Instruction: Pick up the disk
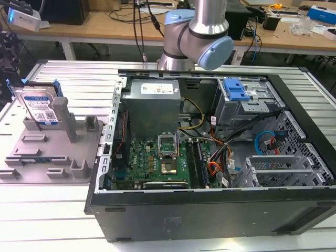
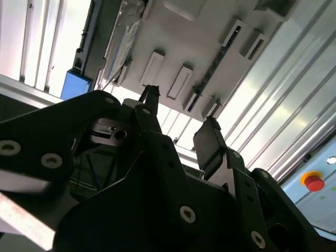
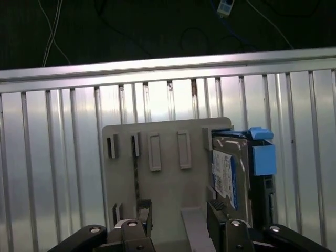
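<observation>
Gripper (image 3: 178,216) is spread open with nothing between the fingers (image 3: 216,211), which both wrist views show. The disk (image 1: 38,105) is not grabbed. It stands on edge, label facing near, in a slot at the far left corner of the grey fixture plate (image 1: 31,149), at the exterior view's left, outside the open PC case (image 1: 210,215). 1 blue rail shows along its far edge. In the first wrist view the disk is upright on the plate, close to 1 finger but outside the gap. Only bare plate with empty slots lies between the 2 fingers. Plate and case sit side by side on the slatted aluminium table (image 1: 52,215). The arm (image 1: 197,31) is at the far side, behind the case. Inside the case are a grey power supply (image 1: 154,102) far left and a blue bracket (image 1: 235,89) far right.
</observation>
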